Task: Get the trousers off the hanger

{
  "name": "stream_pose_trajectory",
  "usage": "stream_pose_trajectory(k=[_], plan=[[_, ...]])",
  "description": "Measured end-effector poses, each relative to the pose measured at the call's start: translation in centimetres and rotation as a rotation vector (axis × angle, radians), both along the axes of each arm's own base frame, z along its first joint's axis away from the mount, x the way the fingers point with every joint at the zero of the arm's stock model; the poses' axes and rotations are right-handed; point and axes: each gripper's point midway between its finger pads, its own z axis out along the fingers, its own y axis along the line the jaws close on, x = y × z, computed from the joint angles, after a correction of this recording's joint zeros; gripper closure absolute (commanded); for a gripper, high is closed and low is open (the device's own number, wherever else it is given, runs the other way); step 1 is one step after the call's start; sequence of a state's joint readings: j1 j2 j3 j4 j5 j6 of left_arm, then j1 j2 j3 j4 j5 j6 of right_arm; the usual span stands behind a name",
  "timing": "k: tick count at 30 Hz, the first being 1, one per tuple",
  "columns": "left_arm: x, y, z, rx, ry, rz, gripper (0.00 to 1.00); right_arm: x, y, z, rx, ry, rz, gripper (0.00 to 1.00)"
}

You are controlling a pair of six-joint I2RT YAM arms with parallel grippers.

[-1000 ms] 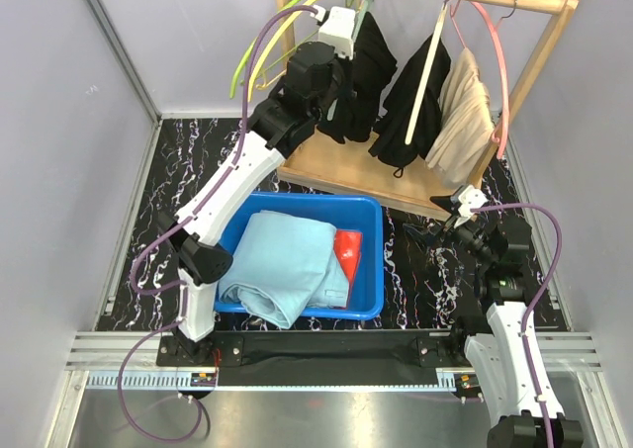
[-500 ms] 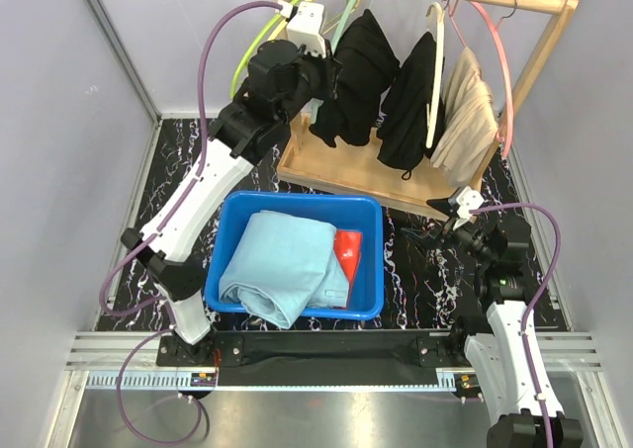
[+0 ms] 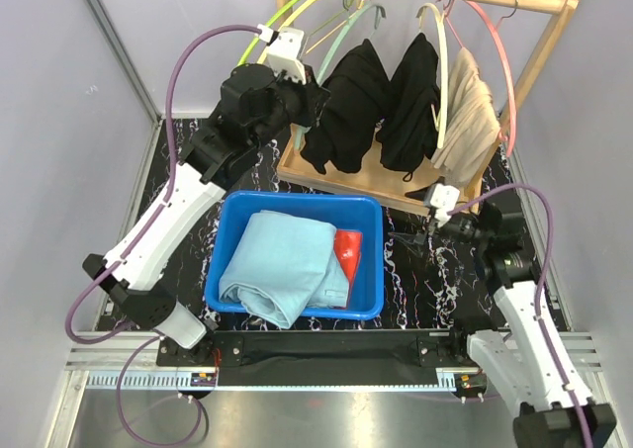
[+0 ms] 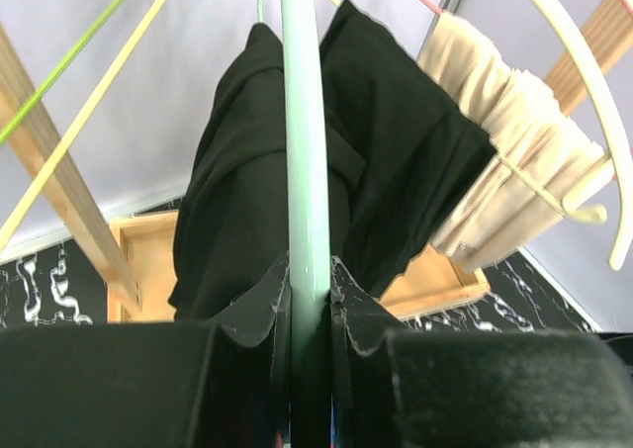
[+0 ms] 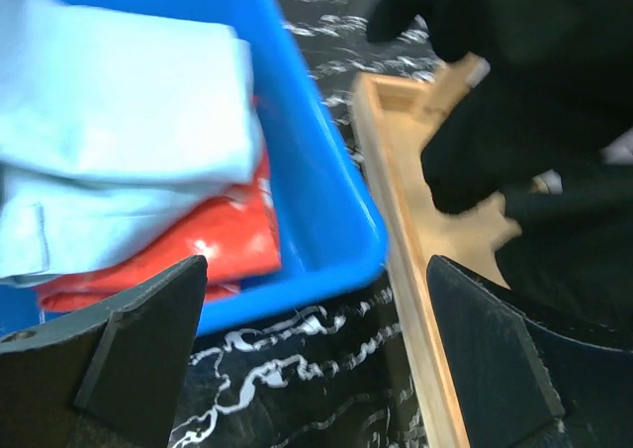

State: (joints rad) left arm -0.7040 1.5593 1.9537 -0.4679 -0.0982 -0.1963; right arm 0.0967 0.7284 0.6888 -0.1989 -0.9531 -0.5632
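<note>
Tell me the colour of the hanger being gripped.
The hanger is pale green; left wrist view.

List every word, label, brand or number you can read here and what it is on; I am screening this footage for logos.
None: no readable text anywhere. The blue bin, wooden rack, pale green hanger and black trousers bear no print. White marks on the red trousers look like pattern, too blurred to read.
</note>
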Motion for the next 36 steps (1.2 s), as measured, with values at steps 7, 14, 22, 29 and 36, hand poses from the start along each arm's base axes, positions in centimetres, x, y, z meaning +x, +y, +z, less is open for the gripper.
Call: stream_pose_trajectory(k=[7, 14, 22, 29, 36], plan=[[-2.6, 1.8, -1.1, -0.005, 0.025, -0.014, 1.0, -0.6, 4.5, 0.3, -0.16, -0.142, 0.143, 0.0], [-5.0, 3.3, -0.1, -0.033, 0.009, -0.033, 1.0, 2.2, 8.5, 0.8, -0.239, -0.292, 0.121, 0.0], [-7.4, 4.7, 0.4, -0.056, 0.003, -0.056, 1.0, 9.8, 11.5, 4.0, -0.276, -0.509, -0.054, 0.0], [-8.9, 5.7, 0.5, -0.077, -0.003, -0.069, 1.0, 13.8, 12.4, 8.2, -0.26, -0.7, -0.173, 0.0], [-10.3, 6.4, 1.0, -0.101, -0.017, -0.092, 1.0, 16.1, 13.9, 10.5, -0.252, -0.793, -0.205, 0.08]])
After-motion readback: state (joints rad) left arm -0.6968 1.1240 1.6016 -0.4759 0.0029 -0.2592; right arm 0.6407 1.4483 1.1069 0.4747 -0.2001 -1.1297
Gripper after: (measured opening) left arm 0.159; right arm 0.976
